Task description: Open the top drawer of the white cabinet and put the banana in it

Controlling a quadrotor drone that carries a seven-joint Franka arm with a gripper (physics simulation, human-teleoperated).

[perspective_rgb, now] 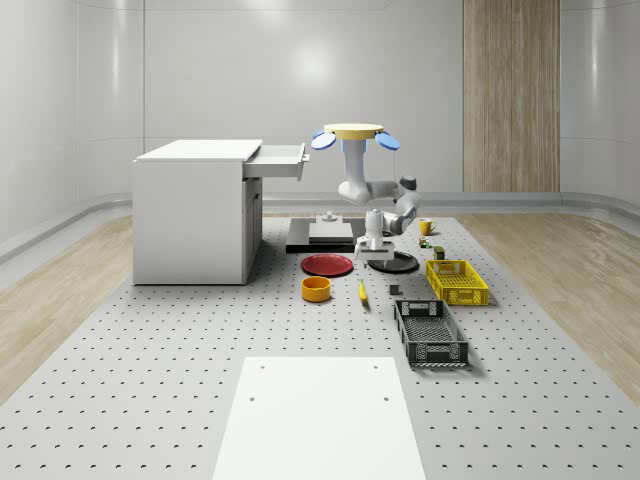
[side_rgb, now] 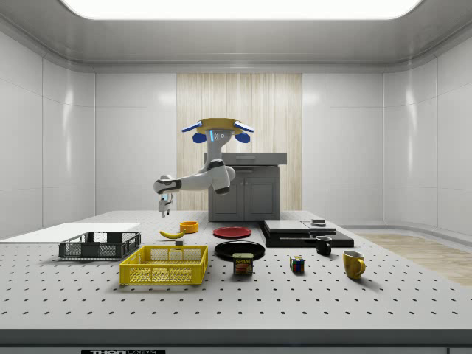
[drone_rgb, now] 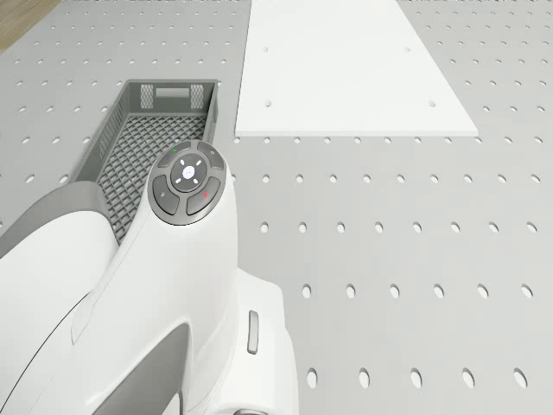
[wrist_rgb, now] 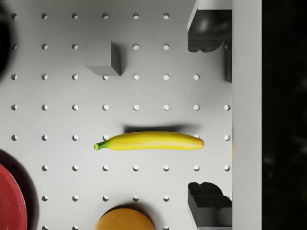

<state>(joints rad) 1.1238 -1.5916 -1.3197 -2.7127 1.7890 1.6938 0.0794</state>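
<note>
Tool above the banana, top drawer open

The drone [perspective_rgb: 352, 131] hovered beside the white cabinet [perspective_rgb: 195, 210]; its tool [wrist_rgb: 209, 123], fingers [wrist_rgb: 207, 31] spread, hung over the banana [wrist_rgb: 149, 141] lying on the worktop [wrist_rgb: 57, 120] near the orange bowl [wrist_rgb: 124, 219].

Bright, even light fell from a broad ceiling panel [side_rgb: 240, 7], glare smeared the glossy back wall [perspective_rgb: 310, 70], and the banana [wrist_rgb: 149, 141] cast a short soft shadow on the worktop [wrist_rgb: 144, 96].

Yellow banana [wrist_rgb: 151, 141] (green stem tip); white cabinet [perspective_rgb: 192, 212]; red plate [perspective_rgb: 328, 264]; crate [perspective_rgb: 457, 281] yellow, seemingly mesh.
</note>
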